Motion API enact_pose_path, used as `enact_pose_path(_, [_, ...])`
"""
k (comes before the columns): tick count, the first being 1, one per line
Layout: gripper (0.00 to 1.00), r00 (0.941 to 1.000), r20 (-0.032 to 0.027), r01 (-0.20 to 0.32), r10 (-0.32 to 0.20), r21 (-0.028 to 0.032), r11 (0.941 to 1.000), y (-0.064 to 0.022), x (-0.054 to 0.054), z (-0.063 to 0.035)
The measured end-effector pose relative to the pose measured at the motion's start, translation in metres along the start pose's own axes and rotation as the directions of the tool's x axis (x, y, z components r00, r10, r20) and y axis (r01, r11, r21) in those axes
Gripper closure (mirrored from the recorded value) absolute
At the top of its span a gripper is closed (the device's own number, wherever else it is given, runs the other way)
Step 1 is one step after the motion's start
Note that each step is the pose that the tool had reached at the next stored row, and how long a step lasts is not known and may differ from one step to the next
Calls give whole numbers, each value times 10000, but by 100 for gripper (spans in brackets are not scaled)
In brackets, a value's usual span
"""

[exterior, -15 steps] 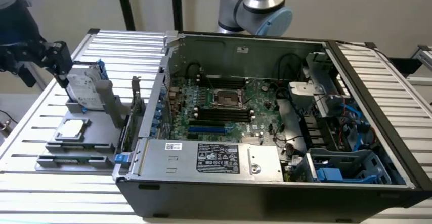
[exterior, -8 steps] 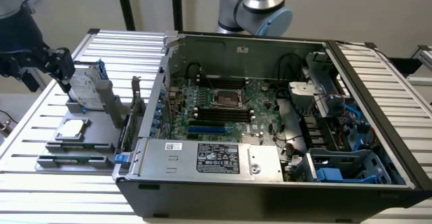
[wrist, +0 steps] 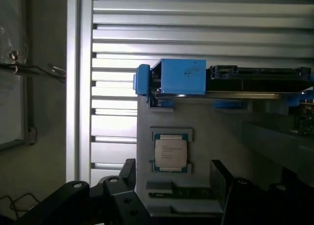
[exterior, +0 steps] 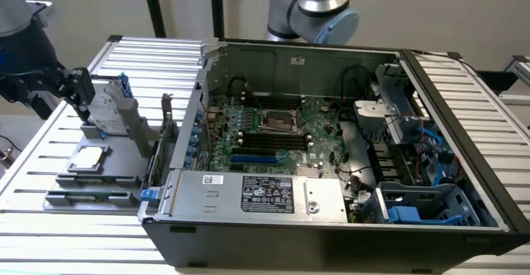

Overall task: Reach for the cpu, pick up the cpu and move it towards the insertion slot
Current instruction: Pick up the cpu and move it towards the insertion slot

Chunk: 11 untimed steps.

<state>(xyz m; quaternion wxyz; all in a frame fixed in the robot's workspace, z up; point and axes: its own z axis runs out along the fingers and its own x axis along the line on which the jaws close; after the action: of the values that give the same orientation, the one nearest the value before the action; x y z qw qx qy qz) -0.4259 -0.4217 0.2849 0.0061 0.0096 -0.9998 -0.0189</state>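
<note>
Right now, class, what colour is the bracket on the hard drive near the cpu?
Blue; the bracket shows best in the wrist view.

This looks like a robotics lab or test workshop. An open PC case (exterior: 331, 244), its motherboard (exterior: 273, 132) bared, lies on a slatted aluminium table (exterior: 149, 54) beside a grey fixture tray (exterior: 124, 166) of loose parts. A robot arm (exterior: 319, 5) stands behind, against a plain wall (exterior: 447, 14)

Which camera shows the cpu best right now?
The wrist view: the cpu is seen face-on, its lid and rim plain. In the exterior view it sits small on the grey tray at the exterior view's left.
</note>
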Motion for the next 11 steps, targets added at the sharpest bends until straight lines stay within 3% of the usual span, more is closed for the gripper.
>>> enact_pose_path(11, [29, 10000, 0, 1, -1, 0, 10000, -96, -27, 195])
